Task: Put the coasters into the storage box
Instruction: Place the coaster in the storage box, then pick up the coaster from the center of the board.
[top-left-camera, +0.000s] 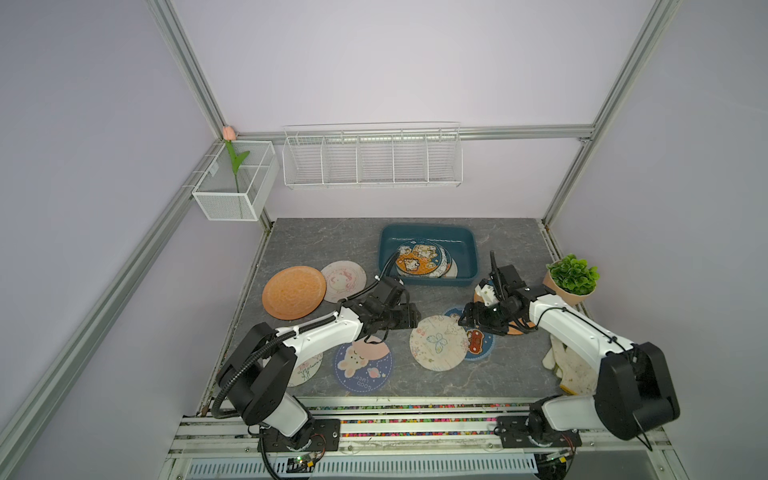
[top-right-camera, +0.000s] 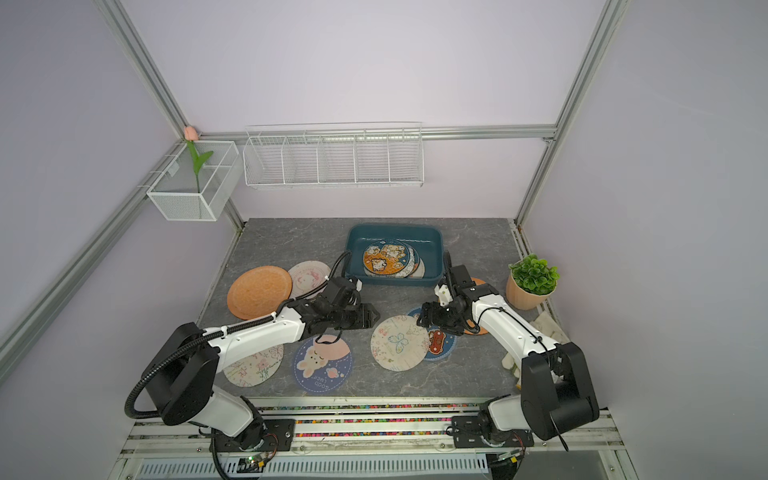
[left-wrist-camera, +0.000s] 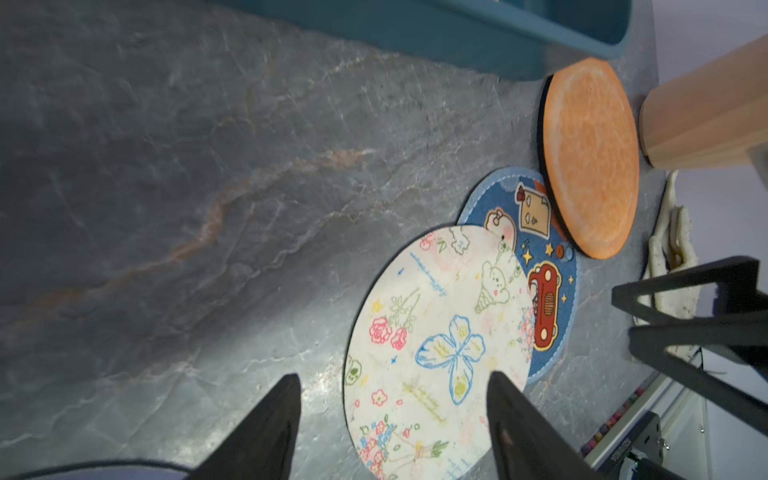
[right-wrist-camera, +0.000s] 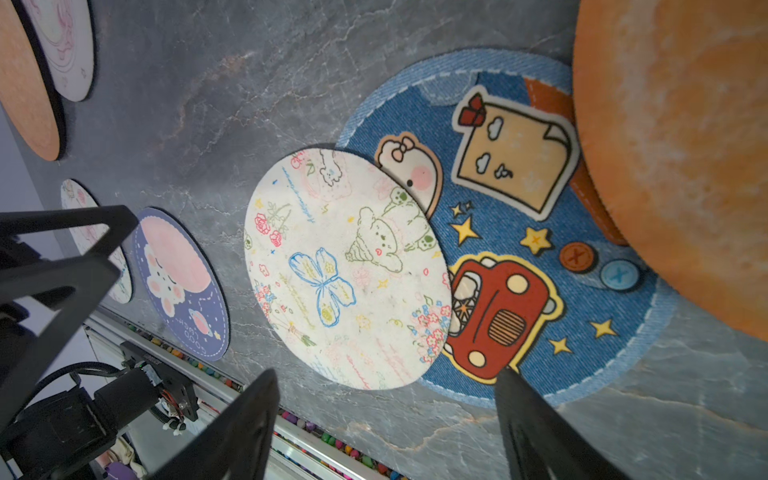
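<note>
Even bright light, wide-angle distortion, soft focus

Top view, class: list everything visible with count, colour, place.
box: 1, teal, back middle
boxed coasters: stack, uncounted, top orange
plain coaster: 1, orange, left
pink coaster: 1, pale, touching it
flower coaster: 1, cream, front left
rabbit coaster: 1, navy, front middle
car coaster: 1, blue, centre right
butterfly coaster: 1, cream, overlapping car coaster
second plain coaster: 1, orange, overlapping car coaster
plant: 1, green, right edge
cloth: 1, cream, front right
rack: 1, white, back wall
basket: 1, white, left wall, holds tulip
left tool, right tool: black, open, central
</note>
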